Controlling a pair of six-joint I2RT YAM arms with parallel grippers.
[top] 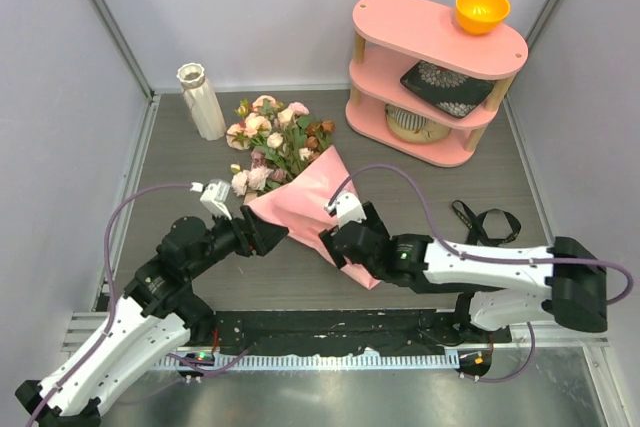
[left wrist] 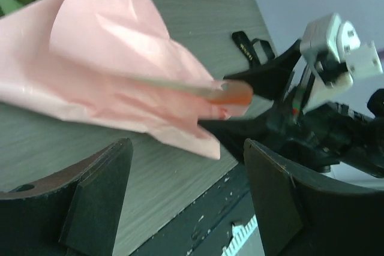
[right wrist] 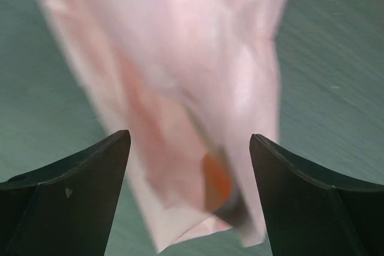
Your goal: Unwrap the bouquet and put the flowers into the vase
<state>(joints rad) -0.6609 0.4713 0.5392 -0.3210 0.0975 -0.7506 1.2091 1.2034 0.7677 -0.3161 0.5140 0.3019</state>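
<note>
Now the left gripper [top: 275, 235] and right gripper [top: 335, 247] are hanging open by the pink wrap [top: 305, 197], gripping nothing.
Ideally one is pinching paper only while the other is steadying stems; the flowers [top: 275, 137] are lying near the upright vase [top: 203, 99]. Only the wrist views are showing an orange-tipped stick [left wrist: 234, 92] inside the wrap.

From my overhead view the light is bright, soft and even across the grey tabletop [top: 420, 207], with only faint shadows under the pink shelf [top: 400, 125] and the arms, and a pale sheen on the metal strip [top: 560, 387] at the near edge. My left wrist view shows the pink paper wrap [left wrist: 120, 58] fairly sharp. In my right wrist view it is smeared by blur and the tabletop looks green-tinted.
</note>
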